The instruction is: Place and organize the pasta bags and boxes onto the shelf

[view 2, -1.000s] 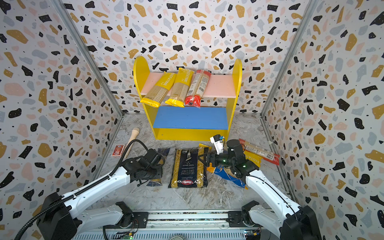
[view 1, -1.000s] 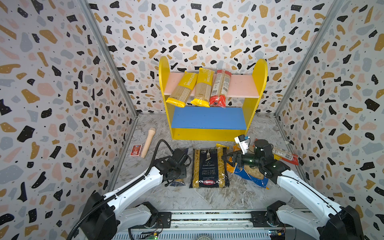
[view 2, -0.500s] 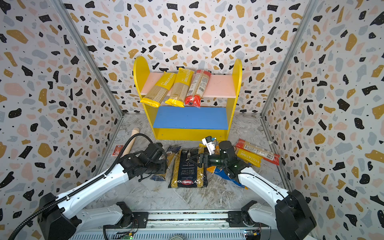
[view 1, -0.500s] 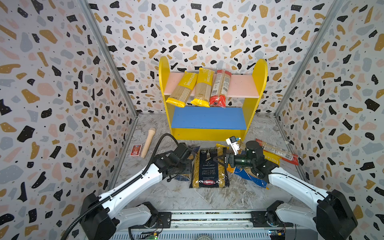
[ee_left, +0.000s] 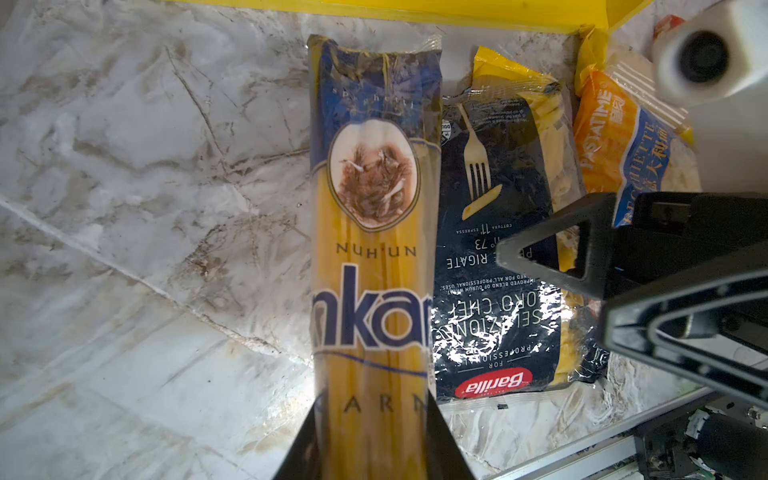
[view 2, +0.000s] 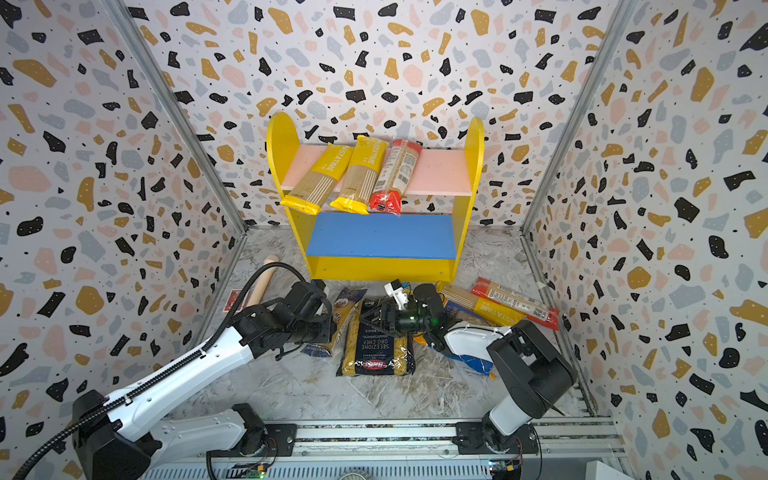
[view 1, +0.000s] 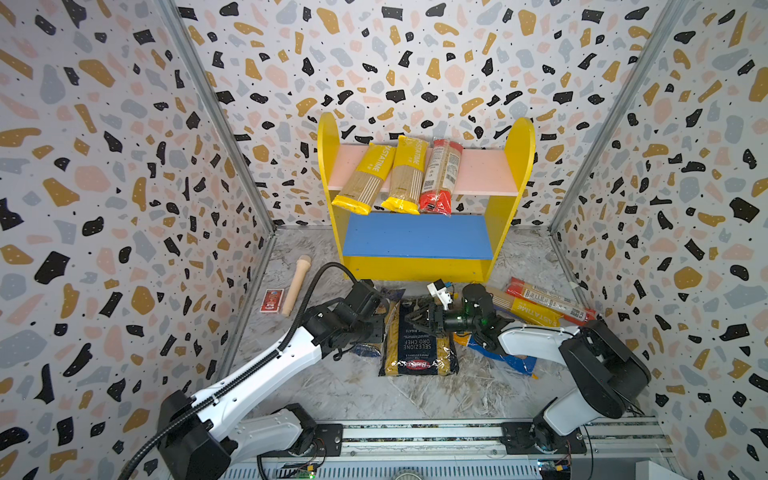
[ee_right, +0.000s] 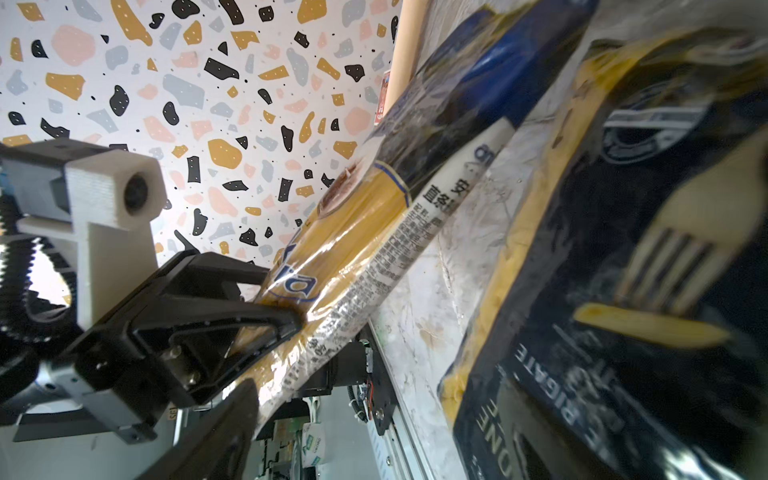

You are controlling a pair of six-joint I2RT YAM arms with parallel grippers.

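My left gripper (ee_left: 370, 446) is closed nearly all the way around the middle of the dark-blue ankara spaghetti pack (ee_left: 374, 216), with one finger on each long side. The pack runs away from my wrist toward 12 o'clock and sits just beside the black Barilla penne bag (view 1: 417, 349), at that bag's 9 o'clock. I cannot tell whether its far end touches the floor (view 1: 353, 395).

My right gripper (view 1: 413, 322) stands wide open and holds nothing. It points toward 9 o'clock and hangs over the upper half of the Barilla bag. I cannot tell whether a fingertip touches the film.

The shelf (view 1: 417, 270) stands at 12 o'clock against the back wall. On its pink upper board lie a yellow PASTATIME pack (view 1: 365, 176), a second yellow pack (view 1: 405, 174) and a red-ended pack (view 1: 440, 176), side by side, their near ends overhanging the front edge.

At the Barilla bag's 3 o'clock, partly under my right arm, lies the blue-orange bag (view 1: 515, 365). At its 2 o'clock a third yellow PASTATIME pack (view 1: 530, 311) and a second red-ended pack (view 1: 548, 300) lie side by side. At 10 o'clock are the wooden stick (view 1: 297, 284) and, just beside it, the small red card box (view 1: 271, 300).
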